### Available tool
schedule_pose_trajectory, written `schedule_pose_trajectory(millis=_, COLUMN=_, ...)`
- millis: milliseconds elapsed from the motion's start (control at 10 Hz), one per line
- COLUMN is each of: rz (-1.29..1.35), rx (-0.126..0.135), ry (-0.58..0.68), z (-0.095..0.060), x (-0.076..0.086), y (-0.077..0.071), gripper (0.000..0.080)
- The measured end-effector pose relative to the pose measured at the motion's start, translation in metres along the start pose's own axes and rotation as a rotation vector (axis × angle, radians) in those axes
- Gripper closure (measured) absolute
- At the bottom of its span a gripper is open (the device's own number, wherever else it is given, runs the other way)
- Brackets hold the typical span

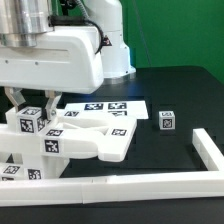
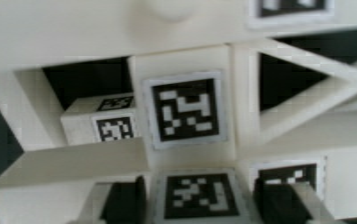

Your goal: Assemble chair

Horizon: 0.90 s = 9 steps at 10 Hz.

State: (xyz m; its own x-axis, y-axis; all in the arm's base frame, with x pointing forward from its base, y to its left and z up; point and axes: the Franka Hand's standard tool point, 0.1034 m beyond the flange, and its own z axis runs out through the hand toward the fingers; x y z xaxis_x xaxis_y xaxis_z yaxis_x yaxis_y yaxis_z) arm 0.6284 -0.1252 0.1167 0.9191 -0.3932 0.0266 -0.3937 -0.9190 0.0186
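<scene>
Several matte-white chair parts with marker tags lie clustered at the exterior view's left [image 1: 85, 140]. My gripper [image 1: 32, 106] is low over this cluster. It is shut on a tagged white block [image 1: 30, 121], with a finger on each side of it. In the wrist view the gripper [image 2: 201, 196] holds this tagged block [image 2: 200, 190] between its dark fingers [image 2: 136, 198]. Beyond it stands a slotted frame with a large tag [image 2: 187, 110]. A small tagged cube [image 2: 111, 126] sits in a dark gap beside the frame. A separate small tagged cube [image 1: 167, 121] stands alone at the exterior view's right.
The marker board [image 1: 110, 107] lies flat behind the parts. A long plain white border rail [image 1: 130, 183] runs along the front and turns up the right side [image 1: 207, 147]. The robot's large white body [image 1: 60, 50] fills the upper left. The table is black.
</scene>
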Motion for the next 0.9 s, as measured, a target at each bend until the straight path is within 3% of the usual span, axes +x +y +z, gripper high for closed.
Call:
schedule_pose_trajectory(millis=600, rz=0.381, rx=0.004, ry=0.000, z=0.000, x=-0.001, y=-0.004, gripper=0.0515)
schedule_pose_trajectory(millis=900, rz=0.574, rx=-0.007, ry=0.023, z=-0.001, x=0.010, y=0.004, gripper=0.0515)
